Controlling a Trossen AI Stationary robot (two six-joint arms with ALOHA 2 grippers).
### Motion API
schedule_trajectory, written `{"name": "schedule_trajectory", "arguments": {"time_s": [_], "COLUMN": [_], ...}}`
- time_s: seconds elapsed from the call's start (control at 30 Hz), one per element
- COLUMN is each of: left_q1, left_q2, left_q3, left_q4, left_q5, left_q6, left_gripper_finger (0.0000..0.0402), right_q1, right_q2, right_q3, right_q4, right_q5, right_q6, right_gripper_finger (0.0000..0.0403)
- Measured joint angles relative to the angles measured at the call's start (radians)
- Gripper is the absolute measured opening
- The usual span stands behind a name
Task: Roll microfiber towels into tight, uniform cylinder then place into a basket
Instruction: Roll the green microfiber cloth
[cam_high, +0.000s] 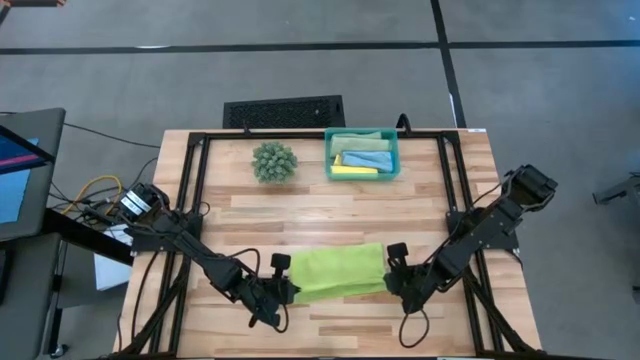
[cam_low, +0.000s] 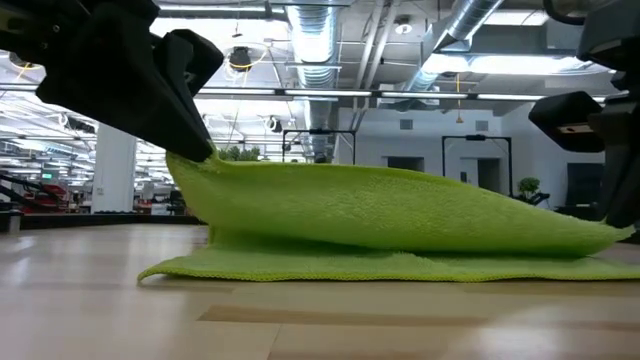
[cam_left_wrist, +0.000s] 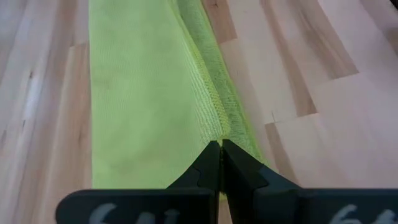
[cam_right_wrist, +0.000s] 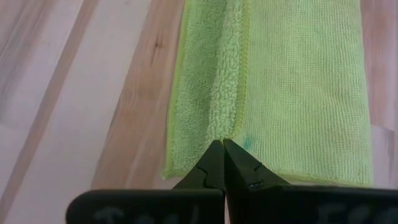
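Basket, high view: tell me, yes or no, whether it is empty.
No: the basket at the table's far edge already holds folded towels, with yellow, light blue and sage green cloth showing inside.

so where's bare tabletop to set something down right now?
Free: the wide middle band between the plant ball and basket at the back and the lime green towel in front; also the back corners. Crowded: the front strip, where the left end effector and right end effector pinch the towel's ends.

Lime green towel (cam_high: 338, 272) is lying on pale striped wood table (cam_high: 400, 215); teal basket (cam_high: 361, 154) is showing yellow, blue, sage towels.
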Motion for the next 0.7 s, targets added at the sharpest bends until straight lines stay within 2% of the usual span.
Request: {"name": "schedule_trajectory", "arguments": {"time_s": [0.57, 0.7], "left_q1": [0.01, 0.014], "left_q2": [0.018, 0.028], "left_q3": [-0.001, 0.0], "left_q4": [-0.012, -0.015], "left_q5": [-0.01, 0.001], "left_q6": [-0.04, -0.068], "left_gripper_finger": [0.0001, 0.0021], "right_q1": [0.005, 0.005], "right_q2": [0.0, 0.0], "right_q3": [0.0, 0.0], "right_q4": [0.021, 0.023], "right_q5": [0.0, -0.017], "right_q6": [-0.003, -0.003], "right_gripper_finger": [0.0013, 0.0015]}}
